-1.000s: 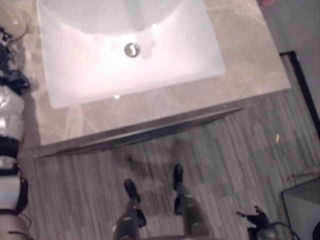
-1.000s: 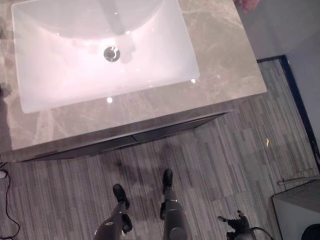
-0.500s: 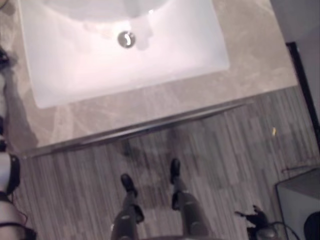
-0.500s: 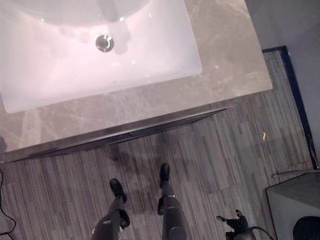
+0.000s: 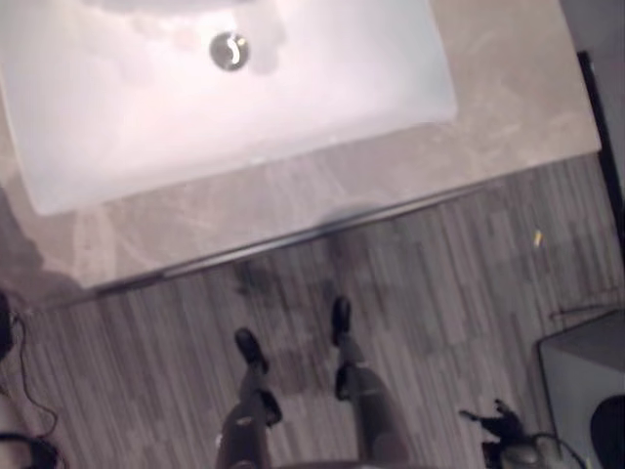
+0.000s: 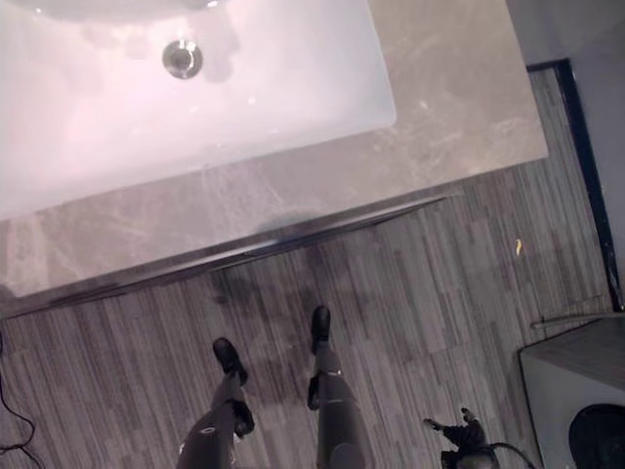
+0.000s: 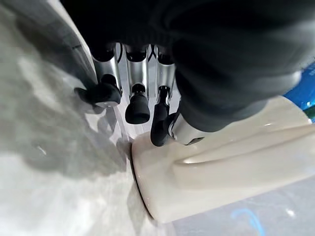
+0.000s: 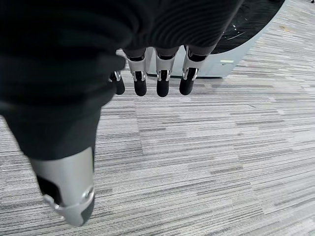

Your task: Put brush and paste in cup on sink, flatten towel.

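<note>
Below, a white rectangular sink is sitting sunk into a grey marbled tabletop, its round metal drain showing near the top edge of the eye views. The tabletop's front edge is running slantwise across both eye views, and past it a striped grey floor is stretching away. A grey box-like unit is standing on that floor at the lower right corner.

Over on the left wrist view, the left hand is hanging close above the marbled tabletop with its fingers loosely bent and holding nothing; the dark tips are pointing sideways over the stone. Just beside those fingertips a cream-coloured glossy rounded object is resting on the tabletop; whether it is the cup I cannot tell. It is near the fingers but not gripped by them.

Meanwhile the right hand is hanging over the striped floor, fingers relaxed and nearly straight, grasping nothing, with a pale cabinet-like base beyond it.
</note>
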